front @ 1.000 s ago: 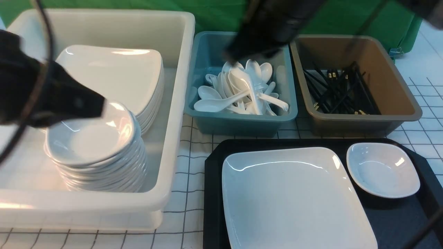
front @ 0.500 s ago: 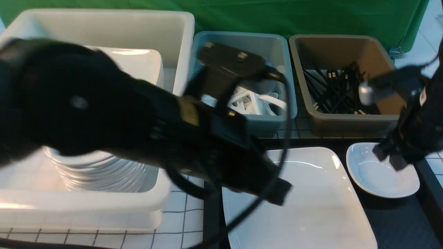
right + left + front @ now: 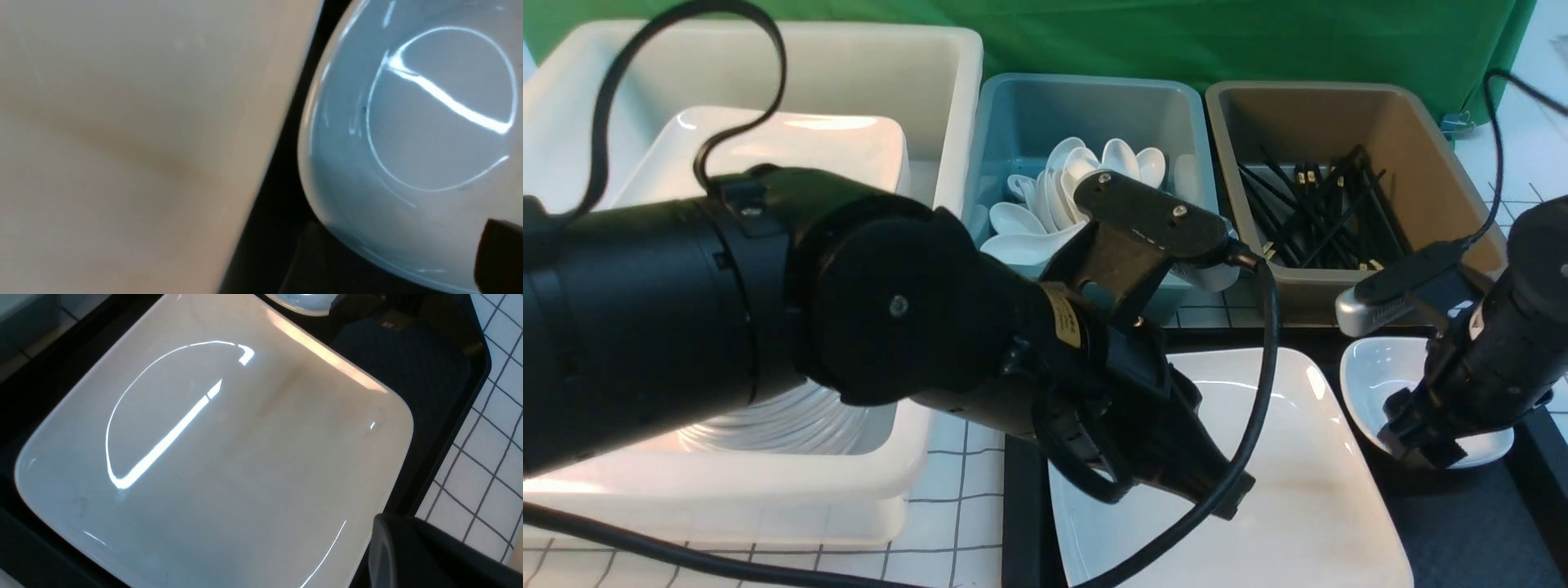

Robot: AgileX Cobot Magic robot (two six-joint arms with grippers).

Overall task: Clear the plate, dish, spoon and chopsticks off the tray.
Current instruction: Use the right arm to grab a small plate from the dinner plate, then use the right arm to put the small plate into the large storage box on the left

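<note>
The large white plate lies on the black tray. My left gripper hangs shut and empty over the plate's near part, by its edge. A small white dish sits on the tray to the right of the plate. My right gripper is low over the dish's near rim, open, with one fingertip showing at the dish's edge. White spoons and black chopsticks show only in the bins behind the tray.
A big white bin at the left holds stacked plates and dishes. Behind the tray stand a teal bin and a brown bin. My left arm crosses the middle of the front view and hides part of both. Checked cloth covers the table.
My left arm swung from the white bin across to the plate on the tray. My right arm came from the teal bin down to the dish, and its jaws opened.
</note>
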